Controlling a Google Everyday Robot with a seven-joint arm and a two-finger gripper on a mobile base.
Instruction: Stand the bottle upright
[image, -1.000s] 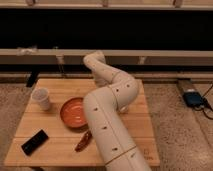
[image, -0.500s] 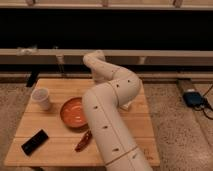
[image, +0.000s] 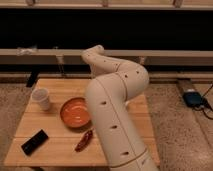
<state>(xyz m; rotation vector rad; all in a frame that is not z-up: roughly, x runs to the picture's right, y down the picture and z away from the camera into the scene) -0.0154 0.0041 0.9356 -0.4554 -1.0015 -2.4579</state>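
Note:
The bottle is hidden or out of view; no slim whitish bottle shows on the wooden table (image: 55, 87). My white arm (image: 115, 100) rises from the bottom of the camera view, bends at the right and reaches back left over the table's far edge. The gripper is out of sight beyond the arm's far end (image: 93, 52), so it gets no point.
On the table stand a white paper cup (image: 41, 98) at the left and an orange bowl (image: 75, 113) in the middle. A black flat block (image: 34, 141) and a reddish-brown pepper-like item (image: 84, 140) lie near the front. A blue device (image: 192, 98) lies on the floor at the right.
The arm's far end has shifted very slightly up and left. The things on the table have not moved.

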